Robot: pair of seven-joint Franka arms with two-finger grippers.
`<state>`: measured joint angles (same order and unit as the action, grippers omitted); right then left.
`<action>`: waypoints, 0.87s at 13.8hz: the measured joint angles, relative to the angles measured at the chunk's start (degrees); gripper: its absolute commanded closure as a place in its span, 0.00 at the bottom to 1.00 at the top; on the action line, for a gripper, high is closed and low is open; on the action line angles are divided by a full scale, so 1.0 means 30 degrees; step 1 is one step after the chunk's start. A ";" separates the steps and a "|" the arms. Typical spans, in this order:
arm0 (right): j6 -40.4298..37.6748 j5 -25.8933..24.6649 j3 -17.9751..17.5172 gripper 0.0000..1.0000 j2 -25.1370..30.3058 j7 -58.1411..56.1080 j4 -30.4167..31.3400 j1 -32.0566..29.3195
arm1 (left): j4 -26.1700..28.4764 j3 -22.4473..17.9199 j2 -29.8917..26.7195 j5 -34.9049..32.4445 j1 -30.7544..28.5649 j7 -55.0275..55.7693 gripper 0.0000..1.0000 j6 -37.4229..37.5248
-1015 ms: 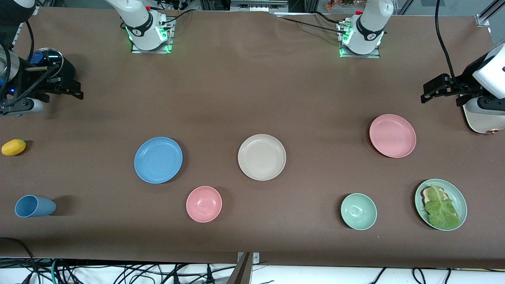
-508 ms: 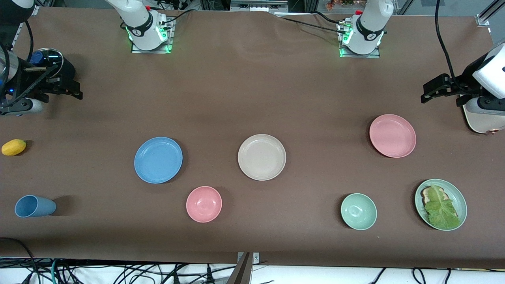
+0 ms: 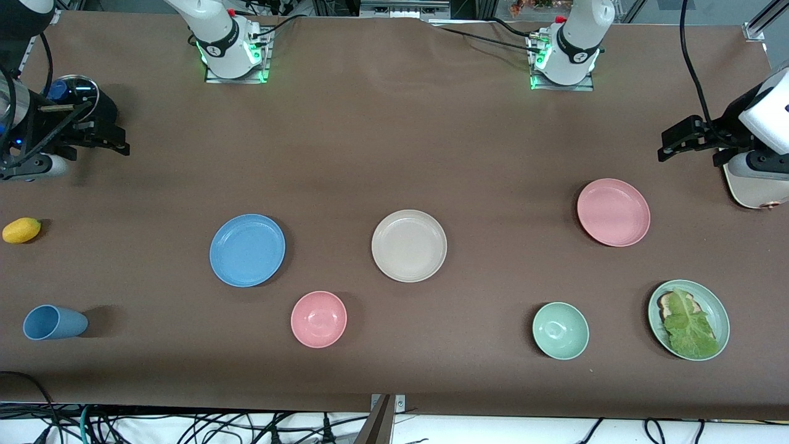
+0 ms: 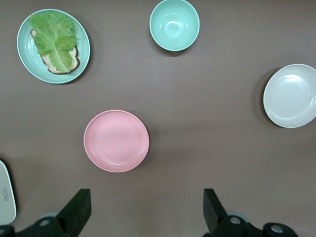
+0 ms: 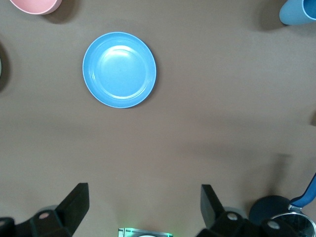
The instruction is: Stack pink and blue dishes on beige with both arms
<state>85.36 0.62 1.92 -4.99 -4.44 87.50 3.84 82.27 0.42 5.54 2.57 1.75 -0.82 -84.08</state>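
Three plates lie apart on the brown table. The sky-blue plate (image 3: 247,250) (image 5: 119,69) is toward the right arm's end. The beige plate (image 3: 408,245) (image 4: 290,96) is in the middle. The pink plate (image 3: 613,212) (image 4: 116,140) is toward the left arm's end. All three are empty. My left gripper (image 3: 666,143) (image 4: 146,212) hangs open over bare table at the left arm's end, holding nothing. My right gripper (image 3: 123,140) (image 5: 145,207) hangs open over bare table at the right arm's end, also holding nothing.
Nearer the front camera are a small pink bowl (image 3: 318,319), a mint bowl (image 3: 560,330), a mint plate with lettuce (image 3: 688,319) and a blue cup (image 3: 54,322) on its side. A lemon (image 3: 21,230) and a metal pot (image 3: 75,90) sit at the right arm's end.
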 measured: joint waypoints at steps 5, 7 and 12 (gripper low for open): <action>0.0003 0.0000 -0.0047 0.00 0.0018 0.0000 0.0000 0.0009 | 0.0000 0.0000 0.0001 0.0003 0.0000 0.0000 0.00 -0.0001; 0.0022 0.0000 -0.0048 0.00 0.0021 0.0000 0.0000 0.0009 | 0.0000 0.0000 0.0002 0.0004 0.0000 0.0000 0.00 -0.0001; 0.0226 0.0000 -0.0091 0.00 0.0038 0.0000 -0.0029 0.0027 | 0.0000 0.0000 0.0004 0.0004 0.0000 0.0000 0.00 -0.0008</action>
<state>86.04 0.62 1.65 -4.87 -4.44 87.41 3.92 82.27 0.42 5.55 2.58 1.75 -0.82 -84.10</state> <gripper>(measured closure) 0.000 0.000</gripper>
